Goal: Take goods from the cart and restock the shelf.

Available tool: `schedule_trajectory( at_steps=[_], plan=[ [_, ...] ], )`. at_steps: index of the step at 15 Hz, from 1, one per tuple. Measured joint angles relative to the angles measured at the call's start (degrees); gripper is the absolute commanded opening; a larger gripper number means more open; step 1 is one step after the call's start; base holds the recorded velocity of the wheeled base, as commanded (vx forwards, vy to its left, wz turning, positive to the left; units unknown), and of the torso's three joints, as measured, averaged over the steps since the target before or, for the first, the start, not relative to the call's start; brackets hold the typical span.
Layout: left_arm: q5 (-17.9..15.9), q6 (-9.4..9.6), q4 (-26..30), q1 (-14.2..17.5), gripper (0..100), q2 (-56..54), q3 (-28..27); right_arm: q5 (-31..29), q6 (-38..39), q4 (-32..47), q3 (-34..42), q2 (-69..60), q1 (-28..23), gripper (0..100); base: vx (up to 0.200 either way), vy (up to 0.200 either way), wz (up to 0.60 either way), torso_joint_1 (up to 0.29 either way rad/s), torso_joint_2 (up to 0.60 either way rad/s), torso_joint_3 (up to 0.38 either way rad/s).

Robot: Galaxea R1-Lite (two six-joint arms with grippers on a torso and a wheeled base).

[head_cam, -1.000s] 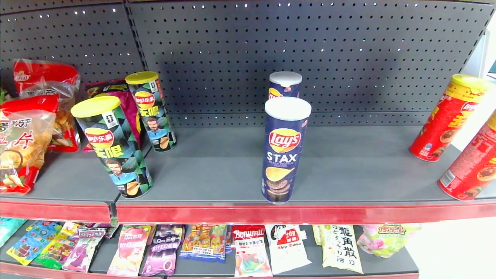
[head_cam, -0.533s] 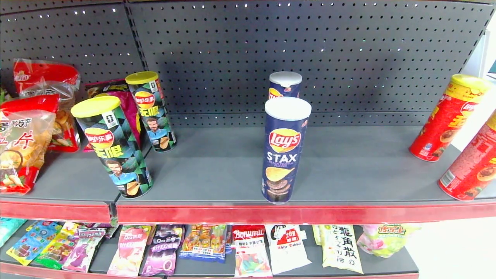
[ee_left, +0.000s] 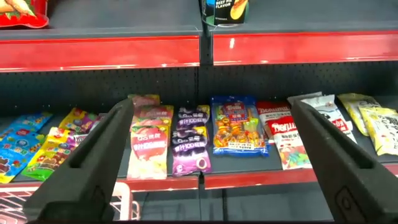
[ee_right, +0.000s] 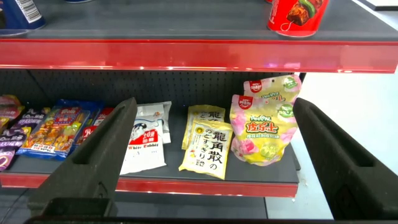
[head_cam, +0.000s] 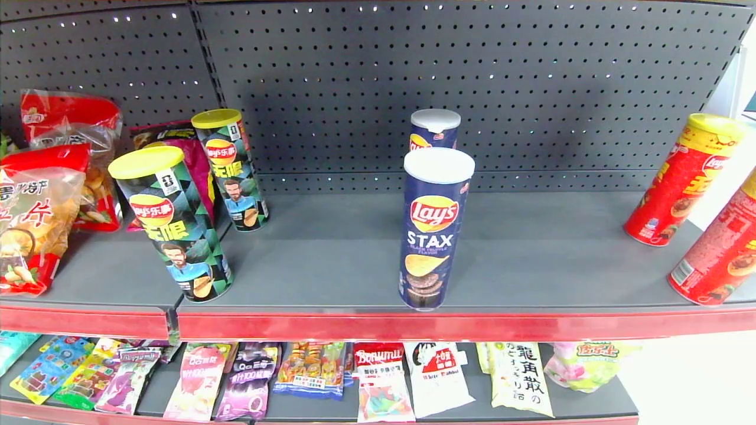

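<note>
Six tall cans stand on the upper shelf (head_cam: pixel 331 260) in the head view. Two green cans sit at nine o'clock, one in front (head_cam: pixel 171 224) and one behind (head_cam: pixel 230 168). The front blue can (head_cam: pixel 434 230) is at the centre, with the rear blue can (head_cam: pixel 434 127) at twelve o'clock from it. Two red cans (head_cam: pixel 679 180) lean at three o'clock. Snack bags (head_cam: pixel 35 218) crowd the far nine o'clock edge. The lower shelf (head_cam: pixel 590 407), at six o'clock, holds a row of flat packets propped up facing forward.

Seen from the left wrist, the left gripper (ee_left: pixel 211 106) has its jaws spread wide with nothing between them. It faces the lower shelf's packets, among them a purple packet (ee_left: pixel 189 140), and the base of a green can shows on the shelf above. Beside one finger (ee_left: pixel 93 162) lies some red-and-white wire (ee_left: pixel 12 202), possibly the cart's rim, though too little shows to be sure.

From the right wrist, the right gripper (ee_right: pixel 216 102) is likewise spread wide and empty. Its camera picks out three things on the lower shelf: a white packet (ee_right: pixel 144 146), a yellow packet (ee_right: pixel 208 146) and a green-and-pink pouch (ee_right: pixel 264 121). The pouch overlaps the yellow packet's edge. Above them are the bases of a red can and a blue can.
</note>
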Motion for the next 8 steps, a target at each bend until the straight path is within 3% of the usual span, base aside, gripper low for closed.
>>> schedule_trajectory(
  at_steps=[8],
  plan=[
    [0.5, 0.18, -0.1, 0.0, 100, 0.0, 0.0, -0.5, -0.2, 0.0, 0.0, 0.0, 0.0, 100, 0.000, 0.000, 0.00, 0.000, 0.00, 0.000]
  ],
)
